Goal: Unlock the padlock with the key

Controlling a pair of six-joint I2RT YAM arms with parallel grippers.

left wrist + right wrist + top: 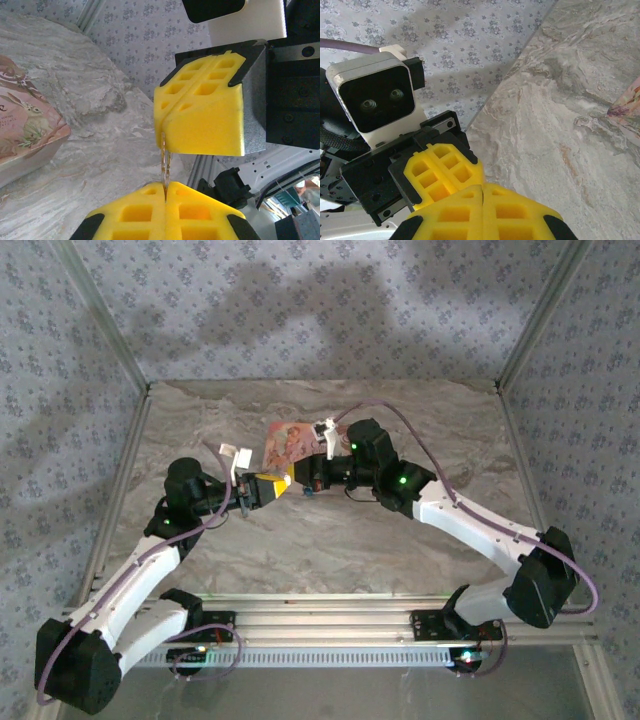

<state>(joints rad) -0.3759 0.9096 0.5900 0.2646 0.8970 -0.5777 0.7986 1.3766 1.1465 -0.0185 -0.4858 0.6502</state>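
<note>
firstly, left gripper (165,186): jaws closed flat on the key (165,160), whose thin blade stands clear with its far end at the right gripper's fingertips. risk: if the right gripper has hold of it too and the two move apart before one lets go, the blade could bend or twist in the pinch. right gripper: jaws met, hold unclear. padlock (308,492): unclear whether it's at the right gripper's tips (keyhole too small to tell). box (25,125): just behind.
</note>
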